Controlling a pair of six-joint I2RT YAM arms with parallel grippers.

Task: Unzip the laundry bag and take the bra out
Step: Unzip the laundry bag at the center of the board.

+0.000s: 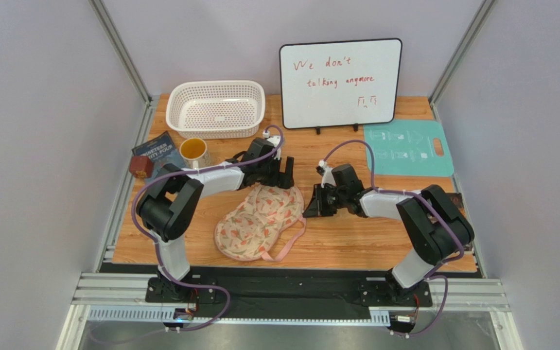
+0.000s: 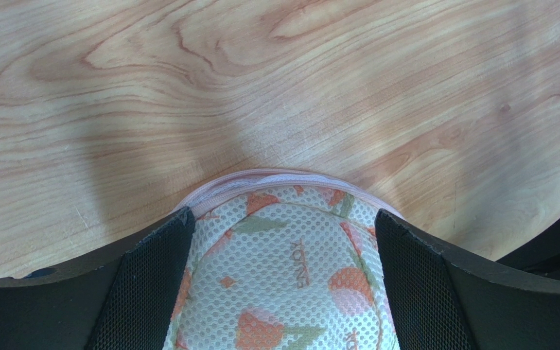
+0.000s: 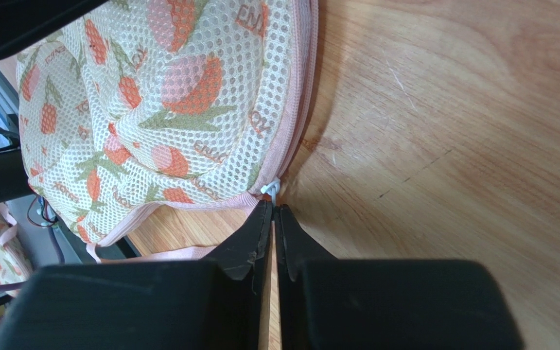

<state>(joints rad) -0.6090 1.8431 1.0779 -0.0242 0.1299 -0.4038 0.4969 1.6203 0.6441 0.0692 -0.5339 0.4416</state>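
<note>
The laundry bag (image 1: 257, 222), a cream mesh pouch with red and green print and pink zipper trim, lies on the wooden table between the arms. My left gripper (image 1: 277, 175) is open over the bag's far lobe. In the left wrist view its fingers (image 2: 151, 284) stand on either side of the lobe (image 2: 283, 270). My right gripper (image 1: 311, 206) is at the bag's right edge. In the right wrist view it (image 3: 273, 208) is shut, with the small white zipper pull (image 3: 270, 189) at its tips on the pink trim (image 3: 294, 124). The bra is hidden.
A white perforated basket (image 1: 216, 108) stands at the back left and a whiteboard (image 1: 340, 82) at the back middle. A teal board (image 1: 408, 148) lies at the right. A yellow cup (image 1: 194, 151), a book (image 1: 157, 152) and a brown cube (image 1: 141, 167) sit at the left.
</note>
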